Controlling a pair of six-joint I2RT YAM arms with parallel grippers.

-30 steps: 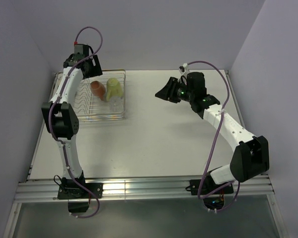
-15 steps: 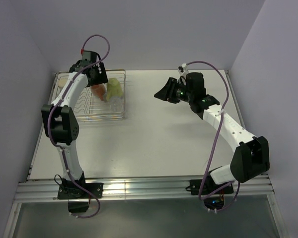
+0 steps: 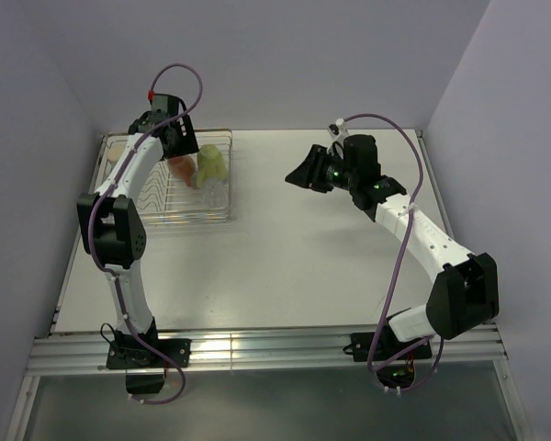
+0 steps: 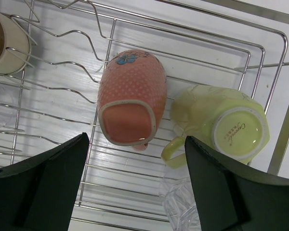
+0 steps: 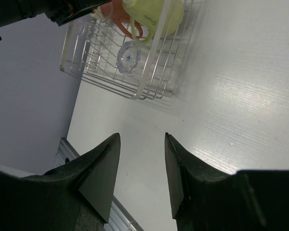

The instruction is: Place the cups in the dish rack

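- Left end effector [image 4: 137,144] has swung right over rack [image 3: 161,204], open, empty above orange mug [image 4: 130,96].
- Right end effector [image 5: 142,144]: jaws apart, empty.
- Green mug [image 4: 216,120], glass [image 5: 127,57] racked too; likely next, close on orange mug.

Silver wire rack [image 4: 251,48] holds a salmon mug [image 4: 130,96] on its side, a yellow-green mug [image 4: 221,120] base-up just beside it, a clear glass [image 4: 181,210] near both, and a pale cup [image 4: 4,44] in a corner.

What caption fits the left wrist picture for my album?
Open left gripper over the rack, orange mug beside yellow-green mug.
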